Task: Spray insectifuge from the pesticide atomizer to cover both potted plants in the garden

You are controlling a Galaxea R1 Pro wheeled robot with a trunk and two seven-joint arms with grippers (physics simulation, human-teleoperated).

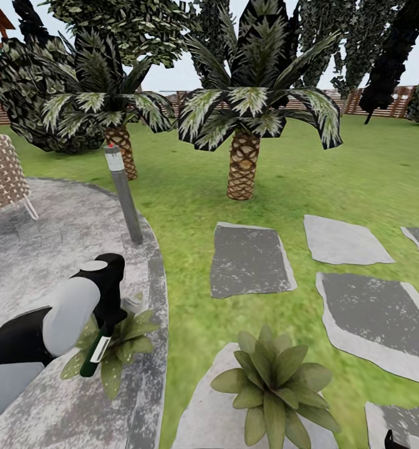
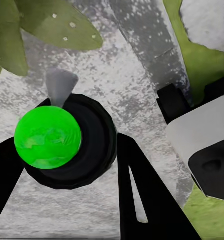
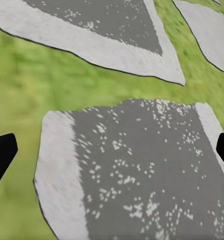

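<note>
Pesticide atomizer [image 1: 97, 351], white label unreadable, gripped by left hand [image 1: 108, 324].

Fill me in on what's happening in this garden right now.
The robot's left gripper holds the slim dark green pesticide atomizer with a white label, tilted over the low leafy potted plant on the round grey paved patio. The second leafy potted plant sits on a grey stepping stone closer to the lawn. The right gripper hangs open over another stepping stone, holding nothing. A grey lamp post stands at the patio edge.
</note>
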